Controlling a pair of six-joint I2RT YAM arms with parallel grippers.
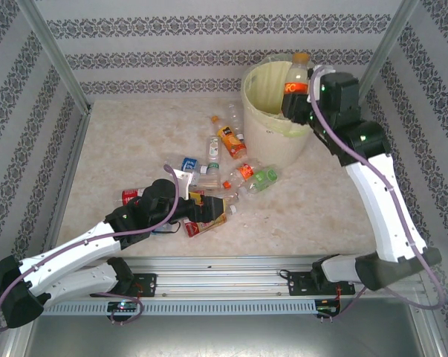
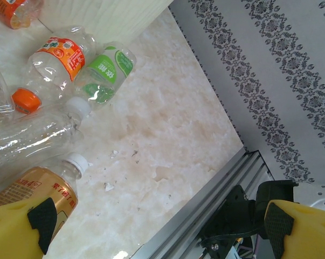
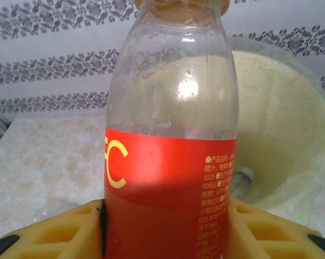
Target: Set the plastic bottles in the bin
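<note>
Bottle (image 1: 296,78): red-labelled, upright, the right gripper (image 1: 302,108) fingers clamped on its lower body, held at the rim of the bin (image 1: 276,145).
Left gripper (image 2: 157,229): fingers wide apart, empty, over loose bottles (image 1: 235,175) on the table (image 1: 134,149).
Risk: let go off-centre, it could strike the rim and topple outside.

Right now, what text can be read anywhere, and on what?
"FC": large yellow letters, red-labelled bottle in the right gripper.
"1121", "00913": small yellow print, same label; the rest too small.
Characters on the green-labelled bottle and orange-labelled bottle: Chinese, in plain view.
</note>
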